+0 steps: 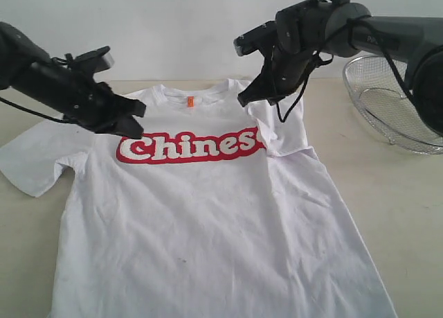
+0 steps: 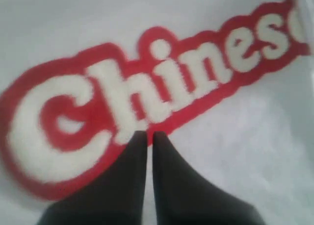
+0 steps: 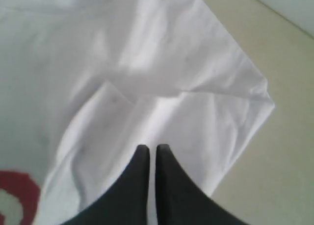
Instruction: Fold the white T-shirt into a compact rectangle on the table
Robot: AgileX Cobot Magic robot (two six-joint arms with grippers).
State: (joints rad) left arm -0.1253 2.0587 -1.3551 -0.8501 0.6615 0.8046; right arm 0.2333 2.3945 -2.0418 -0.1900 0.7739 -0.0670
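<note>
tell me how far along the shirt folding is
Early. Done: the white T-shirt lies flat, and its sleeve on the right gripper's side is folded in over the end of the red word. In hand: nothing; the left gripper and right gripper are both shut and empty over the cloth. Left: the other sleeve is spread on the table, and the body is unfolded.

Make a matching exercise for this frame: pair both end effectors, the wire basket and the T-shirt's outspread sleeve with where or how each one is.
1. left end effector
2. right end effector
3. wire basket
4. outspread sleeve

A. lying flat on the table
B. shut, over the folded-in sleeve
C. shut, at the red lettering
D. beside the shirt, on the exterior view's right

Pairs: 1-C, 2-B, 3-D, 4-A
</note>
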